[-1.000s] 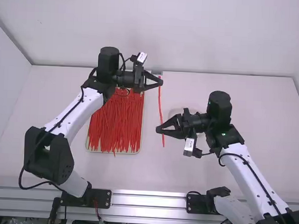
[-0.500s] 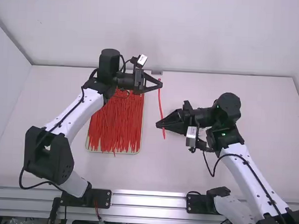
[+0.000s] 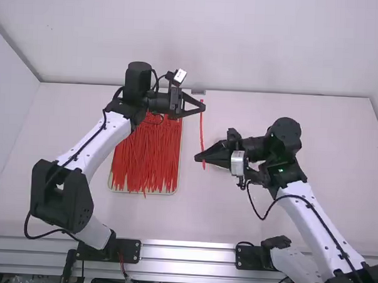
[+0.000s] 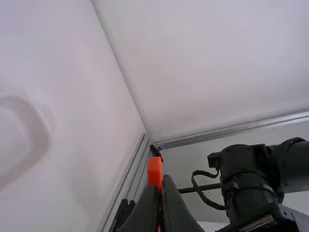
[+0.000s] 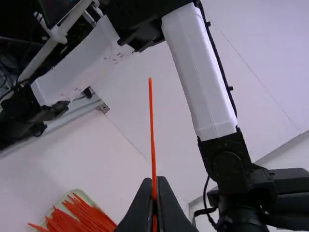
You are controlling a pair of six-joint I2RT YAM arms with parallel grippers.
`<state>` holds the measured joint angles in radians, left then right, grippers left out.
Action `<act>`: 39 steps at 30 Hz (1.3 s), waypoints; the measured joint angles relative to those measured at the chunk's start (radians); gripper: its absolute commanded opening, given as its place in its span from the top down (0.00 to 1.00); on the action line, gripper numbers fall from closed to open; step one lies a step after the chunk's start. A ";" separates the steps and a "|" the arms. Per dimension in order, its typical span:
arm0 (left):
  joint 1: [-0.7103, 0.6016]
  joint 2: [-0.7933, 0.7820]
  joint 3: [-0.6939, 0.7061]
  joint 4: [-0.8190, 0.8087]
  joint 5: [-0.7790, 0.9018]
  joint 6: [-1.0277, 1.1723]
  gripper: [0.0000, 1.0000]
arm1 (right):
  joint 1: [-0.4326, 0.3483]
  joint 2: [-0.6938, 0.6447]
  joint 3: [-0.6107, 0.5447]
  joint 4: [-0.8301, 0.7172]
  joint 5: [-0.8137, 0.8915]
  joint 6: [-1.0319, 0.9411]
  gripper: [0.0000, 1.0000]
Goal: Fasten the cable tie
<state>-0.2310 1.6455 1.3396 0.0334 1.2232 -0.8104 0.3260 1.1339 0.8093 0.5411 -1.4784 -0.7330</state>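
A single red cable tie hangs stretched between my two grippers above the table, to the right of the tray. My left gripper is shut on its upper end, where the orange head sticks out between the fingertips. The right gripper is shut on the strap near its lower end, with a short tail poking out below. In the right wrist view the strap rises straight from the shut gripper toward the left arm.
A tray holding a bundle of several red cable ties lies on the white table under the left arm. Bare tabletop lies at the right and along the front edge. The right arm's wrist faces the left gripper.
The right gripper, already shut on the strap a second ago, has risen slightly. The tie's lower end has risen slightly. The left gripper barely shifted.
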 measured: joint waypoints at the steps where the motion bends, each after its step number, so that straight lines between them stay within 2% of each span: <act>1: 0.000 0.000 0.000 0.000 0.004 0.000 0.99 | 0.005 0.000 0.000 -0.001 0.001 0.013 1.00; 11: 0.000 0.000 0.000 0.000 0.022 0.000 0.98 | 0.008 0.000 0.000 0.005 -0.034 0.084 1.00; 16: -0.001 0.000 0.000 0.001 0.026 0.013 0.98 | 0.016 0.003 0.000 0.140 -0.010 0.216 1.00; 23: -0.002 0.000 0.000 0.015 0.052 0.019 0.98 | 0.064 0.009 0.000 0.428 0.174 0.590 1.00; 28: -0.011 0.000 0.000 0.081 0.082 0.023 0.99 | 0.080 0.017 -0.009 0.597 0.353 1.007 1.00; 29: -0.011 0.000 0.000 0.081 0.082 0.023 0.99 | 0.080 0.017 -0.009 0.597 0.353 1.007 1.00; 33: -0.011 0.000 0.000 0.171 0.082 0.078 0.99 | 0.082 0.017 -0.011 0.570 0.424 1.285 1.00; 39: -0.011 0.000 0.000 0.242 0.119 0.295 0.99 | 0.099 0.017 -0.011 0.329 0.411 1.441 1.00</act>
<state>-0.2420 1.6455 1.3392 0.2752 1.3426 -0.5156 0.4248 1.1507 0.7986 0.8700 -1.0676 0.7082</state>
